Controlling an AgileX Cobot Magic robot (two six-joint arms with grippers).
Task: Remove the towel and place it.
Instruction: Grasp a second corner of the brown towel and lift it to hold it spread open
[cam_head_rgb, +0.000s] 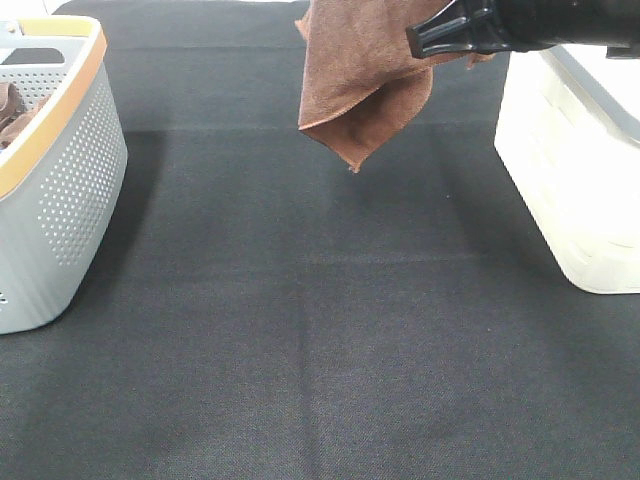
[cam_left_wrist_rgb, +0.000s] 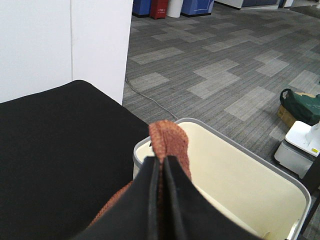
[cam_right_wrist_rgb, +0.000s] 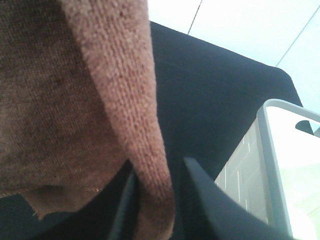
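Towel (cam_head_rgb: 350, 90) hangs aloft, clamped in left pincer (cam_left_wrist_rgb: 160, 160) high over table; right pincer (cam_right_wrist_rgb: 157, 167) spread round it.

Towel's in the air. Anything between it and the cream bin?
Nothing visible. The towel hangs clear of the table, clamped in the left fingers well away from the cream bin rim. What shows of the bin's inside is bare.

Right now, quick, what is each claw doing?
Left claw: closed, holding the towel.
Right claw: open, with the towel hanging loosely through the gap.
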